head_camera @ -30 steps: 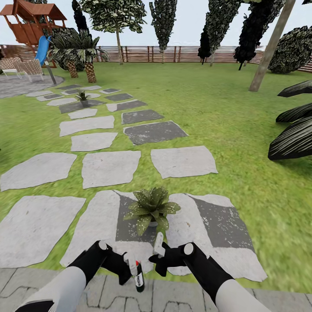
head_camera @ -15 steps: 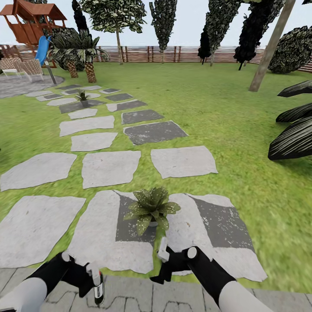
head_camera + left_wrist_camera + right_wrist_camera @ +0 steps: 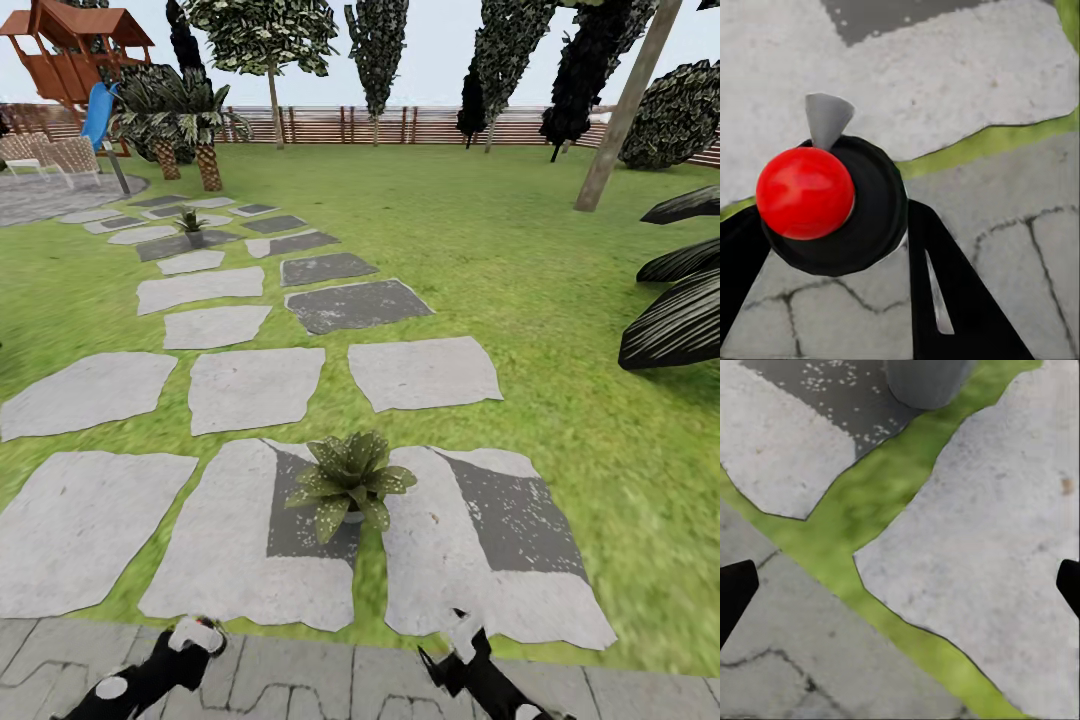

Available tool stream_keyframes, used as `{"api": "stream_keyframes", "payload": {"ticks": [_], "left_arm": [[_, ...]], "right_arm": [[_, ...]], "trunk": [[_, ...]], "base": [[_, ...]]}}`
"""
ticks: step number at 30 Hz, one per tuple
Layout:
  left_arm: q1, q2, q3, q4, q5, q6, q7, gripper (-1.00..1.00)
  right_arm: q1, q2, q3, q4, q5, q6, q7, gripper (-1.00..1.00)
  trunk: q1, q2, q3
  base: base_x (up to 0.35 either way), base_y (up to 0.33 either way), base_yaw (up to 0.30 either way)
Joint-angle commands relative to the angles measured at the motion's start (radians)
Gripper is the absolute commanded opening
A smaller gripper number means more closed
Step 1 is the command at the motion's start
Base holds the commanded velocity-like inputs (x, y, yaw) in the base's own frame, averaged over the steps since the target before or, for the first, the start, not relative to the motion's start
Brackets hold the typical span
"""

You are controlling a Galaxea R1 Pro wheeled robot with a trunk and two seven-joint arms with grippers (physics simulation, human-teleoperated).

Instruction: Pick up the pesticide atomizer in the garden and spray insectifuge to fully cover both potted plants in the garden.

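Red-capped pesticide atomizer [image 3: 825, 195] sits grasped in left fingers [image 3: 937, 292]; right fingers [image 3: 735, 592] released. Aim its nozzle at the twelve-o'clock potted plant [image 3: 348, 482].

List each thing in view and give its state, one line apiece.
Sprayer: clamped in the left gripper, grey nozzle forward.
Right gripper: open, empty, low over the paving.
Near plant: upright in its grey pot on a stepping stone.
Far plant: upright on the path.

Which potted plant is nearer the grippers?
The potted plant on the large near stepping stone, just ahead of both grippers; the other plant sits far up the path.
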State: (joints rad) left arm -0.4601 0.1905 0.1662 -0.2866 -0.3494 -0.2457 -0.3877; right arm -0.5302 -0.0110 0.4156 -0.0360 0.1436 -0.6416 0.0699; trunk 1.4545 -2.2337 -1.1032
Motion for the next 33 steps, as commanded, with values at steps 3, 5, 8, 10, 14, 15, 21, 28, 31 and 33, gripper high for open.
{"api": "stream_keyframes", "payload": {"ticks": [3,5,8,10,14,15,21,28,31,33], "left_arm": [[0.033,0.001,0.009,0.02,0.124,-0.074,0.093,-1.0],[0.061,0.002,0.009,0.027,0.199,-0.134,0.153,-1.0],[0.107,0.001,0.009,0.035,0.288,-0.211,0.254,-1.0],[0.119,0.001,0.009,0.047,0.328,-0.245,0.299,-1.0],[0.127,-0.003,0.009,0.134,0.467,-0.314,0.344,-1.0],[0.127,-0.003,0.009,0.14,0.478,-0.316,0.345,-1.0],[0.127,-0.002,0.009,0.158,0.579,-0.322,0.347,-1.0],[0.127,-0.013,0.005,0.159,0.577,-0.32,0.344,-1.0],[0.127,-0.019,0.004,0.169,0.574,-0.316,0.342,-1.0],[0.127,-0.022,0.004,0.207,0.573,-0.316,0.342,-1.0]], "right_arm": [[0.038,-0.033,-0.007,0.006,-0.163,-0.114,-0.003,1.0],[0.06,-0.051,-0.008,0.007,-0.287,-0.179,-0.018,1.0],[0.114,-0.063,-0.007,0.009,-0.416,-0.236,-0.088,1.0],[0.136,-0.064,-0.006,0.009,-0.438,-0.274,-0.117,1.0],[0.157,-0.03,-0.007,0.009,-0.456,-0.321,-0.147,1.0],[0.158,-0.02,-0.007,0.009,-0.456,-0.323,-0.161,1.0],[0.16,0.022,-0.002,0.01,-0.447,-0.312,-0.32,1.0],[0.161,0.022,-0.001,0.011,-0.447,-0.311,-0.319,1.0],[0.161,0.019,-0.001,0.011,-0.447,-0.311,-0.322,1.0],[0.161,0.017,-0.002,0.012,-0.447,-0.31,-0.323,1.0]], "trunk": [[0.0,0.0,-0.001],[0.0,0.0,-0.001],[0.0,0.0,-0.001],[0.0,0.0,-0.001],[0.0,0.0,-0.001],[0.0,0.0,-0.001],[0.0,0.0,-0.001],[0.0,0.0,-0.001],[0.0,0.0,-0.001],[0.0,0.0,-0.001]], "base": [[0.0,0.0,0.0],[0.0,0.0,0.0],[0.0,0.0,0.0],[0.0,0.0,0.0],[0.0,0.0,0.0],[0.0,0.0,0.0],[0.0,0.0,0.0],[0.0,0.0,0.0],[0.0,0.0,0.0],[0.0,0.0,0.0]]}}
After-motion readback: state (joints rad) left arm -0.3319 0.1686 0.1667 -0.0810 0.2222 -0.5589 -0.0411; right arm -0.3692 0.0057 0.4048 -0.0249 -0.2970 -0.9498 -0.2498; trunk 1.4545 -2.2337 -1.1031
